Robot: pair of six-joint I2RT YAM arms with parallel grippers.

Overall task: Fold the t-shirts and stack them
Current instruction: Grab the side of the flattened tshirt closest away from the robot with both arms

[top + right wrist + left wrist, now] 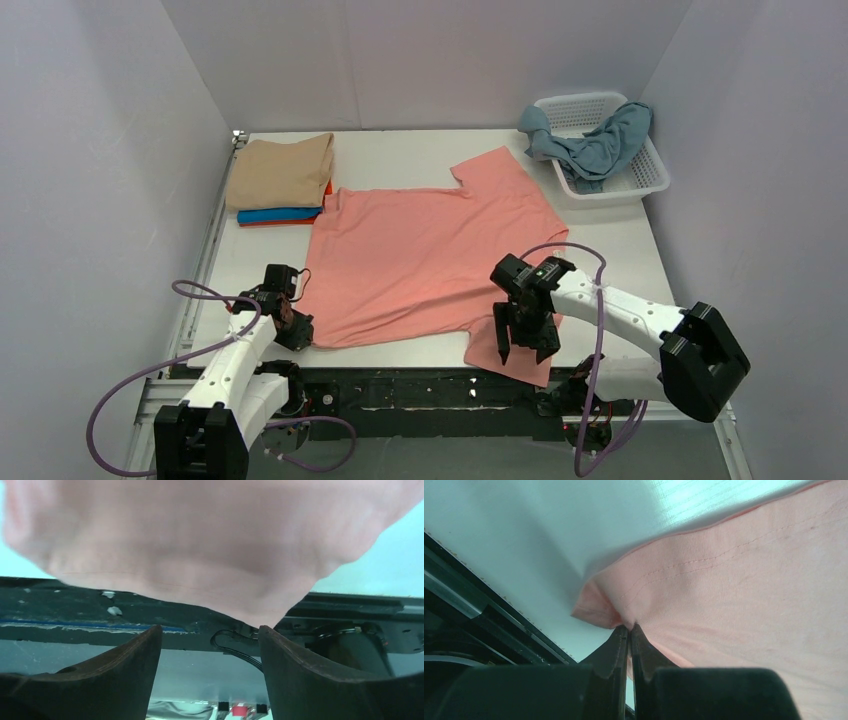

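A salmon pink t-shirt [420, 255] lies spread flat in the middle of the table, one sleeve hanging over the near edge. My left gripper [296, 330] is shut on its near left corner [596, 611], pinching a fold of cloth. My right gripper [522, 345] is open above the near sleeve [210, 550], nothing between its fingers. A folded stack sits at the back left: beige tan [282, 170] on top, bright blue [278, 214] and orange [327, 188] beneath. A dusty grey-blue t-shirt [595, 145] lies crumpled in the basket.
The white lattice basket [650, 180] stands at the back right corner. Grey walls close in on three sides. The dark rail of the near table edge [420, 385] runs under both grippers.
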